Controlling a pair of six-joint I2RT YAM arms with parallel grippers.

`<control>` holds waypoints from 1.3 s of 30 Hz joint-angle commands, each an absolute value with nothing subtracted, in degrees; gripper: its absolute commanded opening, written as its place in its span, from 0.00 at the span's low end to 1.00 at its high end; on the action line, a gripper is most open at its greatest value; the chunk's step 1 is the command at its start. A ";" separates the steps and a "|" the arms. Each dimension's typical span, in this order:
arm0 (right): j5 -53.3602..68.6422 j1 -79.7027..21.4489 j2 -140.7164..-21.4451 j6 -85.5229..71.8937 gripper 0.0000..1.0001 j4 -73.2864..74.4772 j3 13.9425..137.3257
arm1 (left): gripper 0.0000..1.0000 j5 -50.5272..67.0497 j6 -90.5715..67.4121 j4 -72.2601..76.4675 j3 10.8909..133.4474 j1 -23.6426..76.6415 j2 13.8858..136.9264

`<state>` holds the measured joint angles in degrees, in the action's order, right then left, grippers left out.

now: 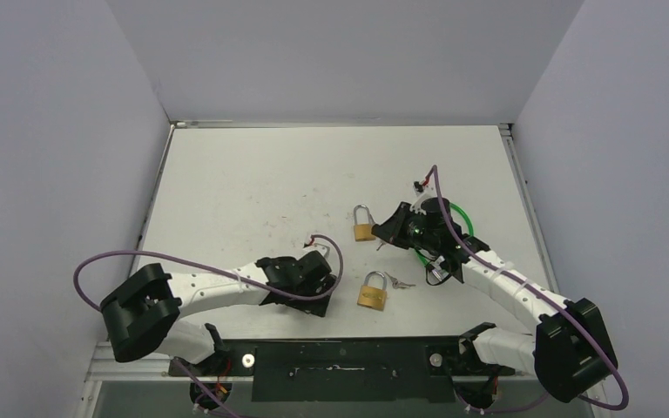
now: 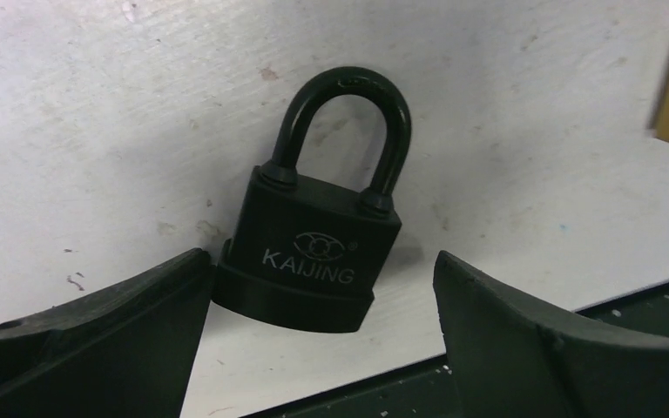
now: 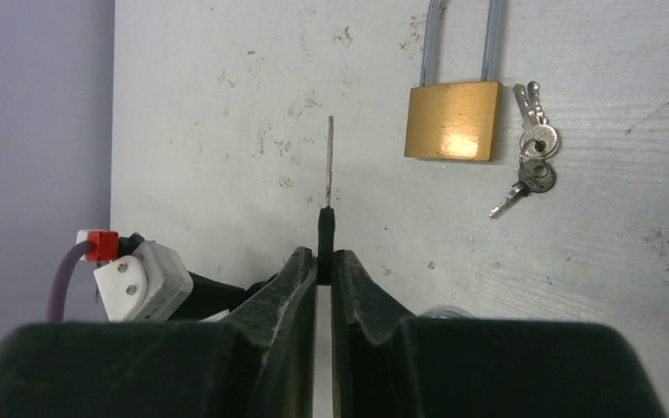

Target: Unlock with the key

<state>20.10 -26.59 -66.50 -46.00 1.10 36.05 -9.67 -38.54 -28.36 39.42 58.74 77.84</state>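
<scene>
On the desk (image 2: 96, 104), the black padlock (image 2: 314, 244), likely heavy and slick, is being flanked by the wide-spread left gripper (image 2: 320, 287), best clamped across its body; the key (image 3: 325, 222) is being pinched in the right gripper (image 3: 323, 261).

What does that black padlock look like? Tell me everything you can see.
The black padlock has a matte, plastic-looking body printed KAIJING in pale letters under an oval logo, a wider collar at its base, and a black arched shackle with both legs seated, so it looks locked. It lies flat on the scuffed white table, slightly tilted, between the open fingers of the left gripper; one finger is close to its corner, contact unclear.
</scene>
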 commanded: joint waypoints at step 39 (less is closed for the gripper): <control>21.35 -26.06 -60.88 -44.89 0.00 -1.86 33.57 | 0.34 3.27 -45.95 -26.73 49.25 48.37 80.62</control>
<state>20.03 -26.55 -63.46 -45.84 2.96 33.61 -8.45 -42.57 -32.10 48.73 54.83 87.94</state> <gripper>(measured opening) 0.078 0.558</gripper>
